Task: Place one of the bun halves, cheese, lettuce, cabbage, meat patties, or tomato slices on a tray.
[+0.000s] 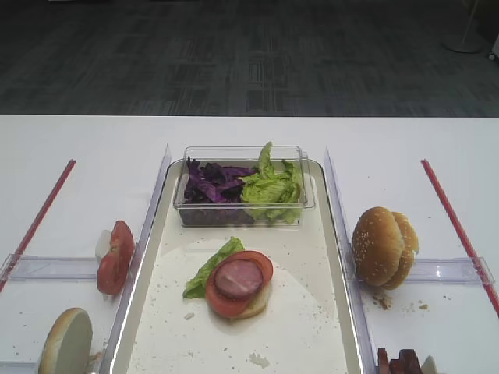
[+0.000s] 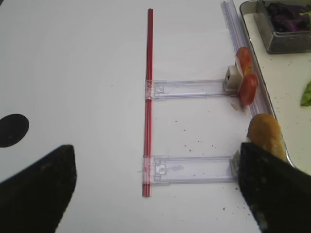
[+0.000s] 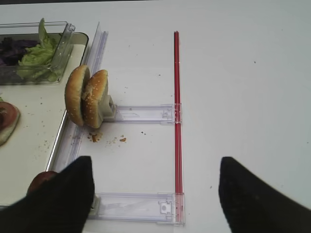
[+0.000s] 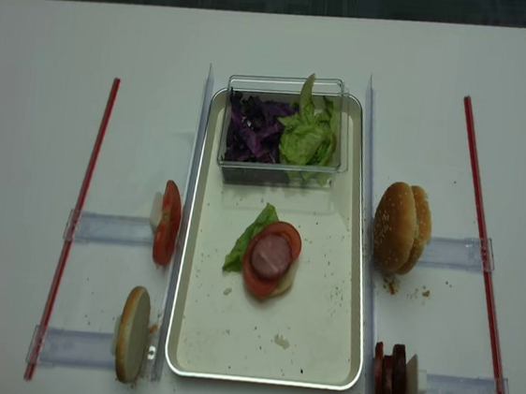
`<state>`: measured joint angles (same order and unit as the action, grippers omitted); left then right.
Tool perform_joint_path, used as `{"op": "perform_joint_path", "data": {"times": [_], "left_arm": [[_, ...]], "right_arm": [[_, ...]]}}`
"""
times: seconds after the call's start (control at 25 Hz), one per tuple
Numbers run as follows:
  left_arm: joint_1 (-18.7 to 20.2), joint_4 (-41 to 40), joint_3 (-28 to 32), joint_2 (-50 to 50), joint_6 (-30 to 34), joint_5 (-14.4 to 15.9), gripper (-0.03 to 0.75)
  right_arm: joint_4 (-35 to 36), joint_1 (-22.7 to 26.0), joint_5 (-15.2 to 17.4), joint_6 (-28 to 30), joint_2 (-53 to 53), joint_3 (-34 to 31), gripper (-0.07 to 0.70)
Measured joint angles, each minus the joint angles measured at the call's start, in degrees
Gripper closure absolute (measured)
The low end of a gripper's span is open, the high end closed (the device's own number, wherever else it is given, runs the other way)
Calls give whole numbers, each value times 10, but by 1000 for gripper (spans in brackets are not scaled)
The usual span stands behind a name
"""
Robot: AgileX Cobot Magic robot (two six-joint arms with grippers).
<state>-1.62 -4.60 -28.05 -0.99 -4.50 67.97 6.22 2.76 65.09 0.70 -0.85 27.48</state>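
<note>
Tray [image 4: 357,292] at table centre holds stack: bun half, tomato slice [image 4: 260,270], meat patty [image 4: 272,253] on top, lettuce [image 4: 244,239] beside. Right gripper [image 3: 154,194] spread wide, empty. Left gripper [image 2: 158,189] likewise.

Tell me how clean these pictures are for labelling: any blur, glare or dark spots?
The exterior high view is sharp and evenly lit; the tray rim shows mild glare, and the floor behind the table is dim. In the right wrist view the right tool fingers are dark, soft-edged blobs, while the bun halves stay crisp. In the left wrist view the left tool is likewise blurred.
</note>
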Motion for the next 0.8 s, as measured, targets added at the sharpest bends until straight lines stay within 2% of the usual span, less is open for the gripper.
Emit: {"op": "perform_joint_path", "data": {"times": [0.24,0.8], "left_arm": [[0,0,0,0,0,0,97],[0,0,0,0,0,0,97]], "right_arm": [[-2,0,0,0,0,0,99],[-32,0,0,1,0,0,218]]}}
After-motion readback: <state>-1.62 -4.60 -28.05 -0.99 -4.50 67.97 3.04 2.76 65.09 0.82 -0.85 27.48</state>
